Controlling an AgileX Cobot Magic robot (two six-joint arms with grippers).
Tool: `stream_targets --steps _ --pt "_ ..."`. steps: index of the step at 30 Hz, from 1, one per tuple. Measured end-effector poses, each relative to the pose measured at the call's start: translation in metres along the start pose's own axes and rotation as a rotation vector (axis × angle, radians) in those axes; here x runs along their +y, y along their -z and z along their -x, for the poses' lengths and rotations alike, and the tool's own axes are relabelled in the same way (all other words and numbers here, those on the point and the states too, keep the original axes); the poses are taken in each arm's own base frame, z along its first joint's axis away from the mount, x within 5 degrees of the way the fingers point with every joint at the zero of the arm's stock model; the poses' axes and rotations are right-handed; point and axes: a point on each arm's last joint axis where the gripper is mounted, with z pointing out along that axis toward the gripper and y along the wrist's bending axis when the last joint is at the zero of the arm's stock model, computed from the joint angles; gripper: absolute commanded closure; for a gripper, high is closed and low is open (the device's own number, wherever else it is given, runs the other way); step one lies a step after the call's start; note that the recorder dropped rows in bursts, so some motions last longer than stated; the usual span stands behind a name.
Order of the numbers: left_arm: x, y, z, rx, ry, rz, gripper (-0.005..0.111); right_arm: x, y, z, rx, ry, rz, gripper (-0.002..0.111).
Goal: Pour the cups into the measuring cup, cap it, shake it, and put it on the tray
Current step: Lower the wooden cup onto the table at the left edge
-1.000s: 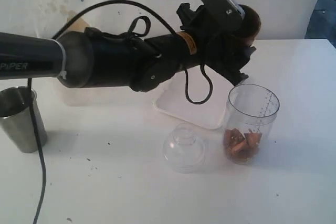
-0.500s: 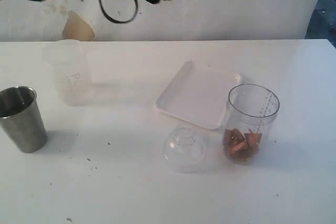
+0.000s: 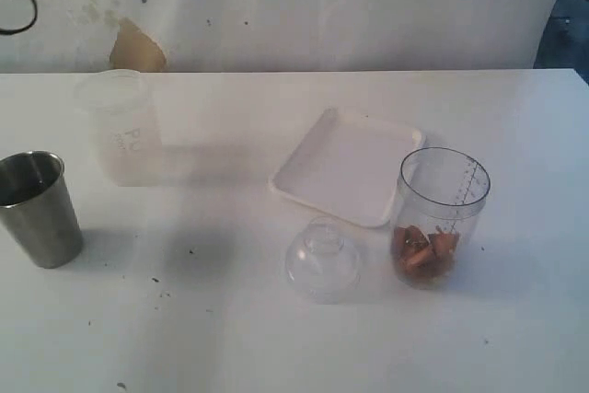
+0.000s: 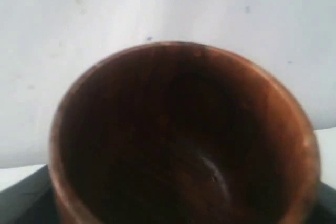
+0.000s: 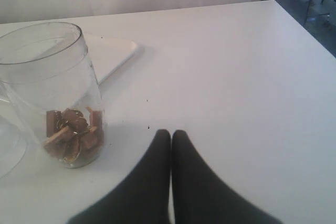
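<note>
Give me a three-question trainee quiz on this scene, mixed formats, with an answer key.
1. True or false: the right end effector is shut and holds nothing.
2. What lies at the bottom of the measuring cup?
3. The dome lid is: A, capping the measuring cup; B, standing on the table beside it; C, in the right end effector.

Key: 1 true. 2 small brown pieces. 3 B.
</note>
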Motion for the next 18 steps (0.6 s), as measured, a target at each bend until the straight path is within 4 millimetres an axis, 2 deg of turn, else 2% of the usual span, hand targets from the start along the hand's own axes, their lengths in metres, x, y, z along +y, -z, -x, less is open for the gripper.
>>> stream_targets --steps 5,10,18 --pt "0.046 0.005 -0.031 -0.033 0.033 0.123 0.107 0.0 0.0 0.0 0.0 0.0 0.0 0.108" --pt "0.075 -0.002 -0.062 -0.021 0.055 0.198 0.107 0.0 0.0 0.0 0.0 0.0 0.0 0.108" --pt "0.127 -0.027 -0.153 0.247 0.16 0.316 0.107 0.0 0.0 0.0 0.0 0.0 0.0 0.108"
